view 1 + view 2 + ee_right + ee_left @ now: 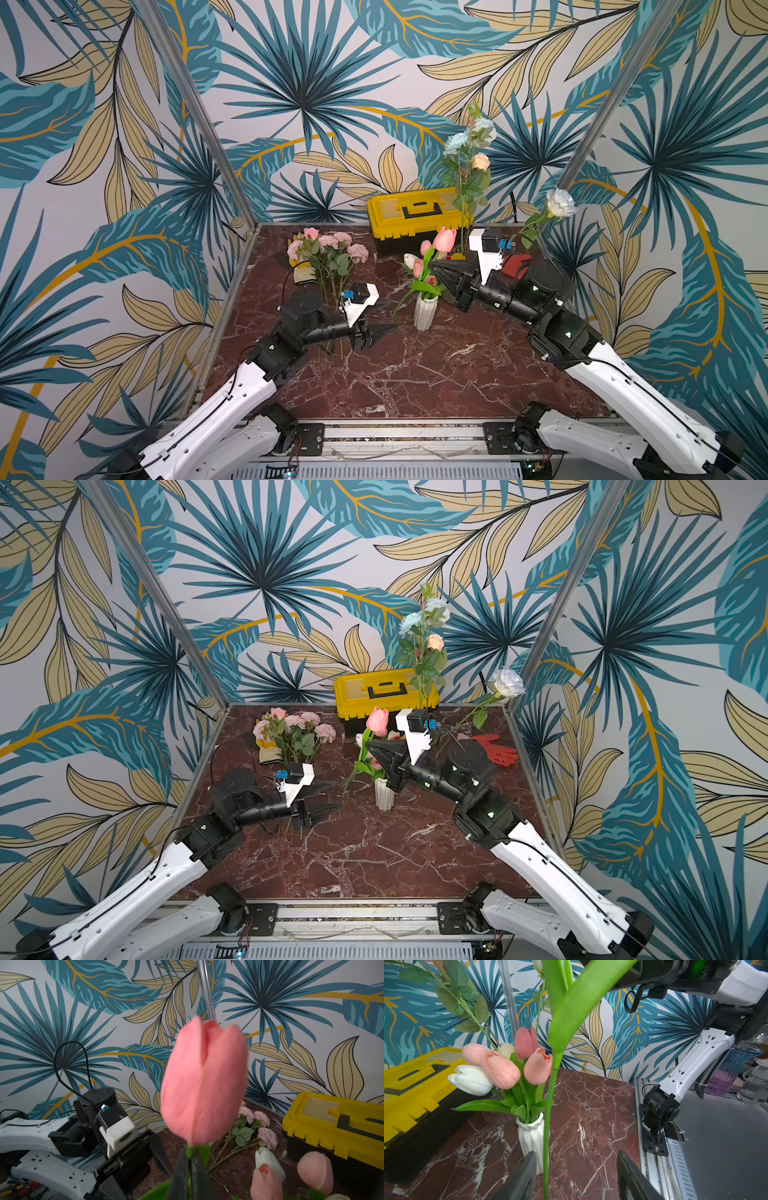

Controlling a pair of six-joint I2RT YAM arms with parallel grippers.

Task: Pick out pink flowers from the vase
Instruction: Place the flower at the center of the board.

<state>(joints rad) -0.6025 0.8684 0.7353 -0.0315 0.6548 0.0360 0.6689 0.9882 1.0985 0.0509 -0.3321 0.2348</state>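
right hand [189, 1164]: clenched on pink tulip [204, 1084] below bloom | left hand [576, 1154]: parted, stem [548, 1126] between its fingers

- Bright, even, diffuse light; shadows on the marble tabletop [415, 374] are faint.
- Both top views bend at the edges.
- The close pink tulip [204, 1084] looks blurred.
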